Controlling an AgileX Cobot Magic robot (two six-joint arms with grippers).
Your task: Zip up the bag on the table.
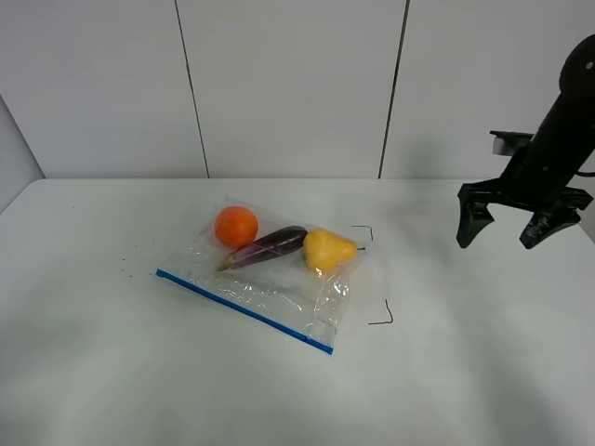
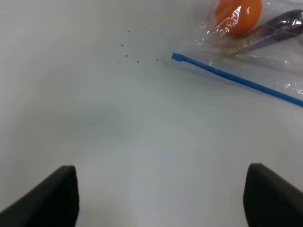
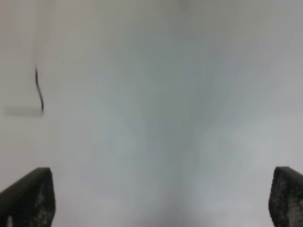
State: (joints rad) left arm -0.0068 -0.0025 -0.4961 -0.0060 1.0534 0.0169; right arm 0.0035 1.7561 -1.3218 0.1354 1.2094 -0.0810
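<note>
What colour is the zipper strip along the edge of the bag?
Blue. The zipper strip on the bag shows best in the exterior high view.

Clear crinkly plastic zip bag (image 1: 270, 274) shows a bright blue zipper strip (image 1: 244, 310); inside glow a round orange fruit (image 1: 236, 226), a dark purple eggplant (image 1: 270, 247) and a yellow pear (image 1: 327, 249). Plain white matte table (image 1: 93, 353) carries thin black corner marks (image 1: 381, 316).

This looks like a robot test lab rather than a home. A bare white counter (image 1: 483, 372) fills the lower frame, with thin black corner marks (image 1: 381, 316) drawn near its centre. Plain grey wall panels (image 1: 288, 84) span the top, and a black robot arm (image 1: 558, 130) enters at upper right.
</note>
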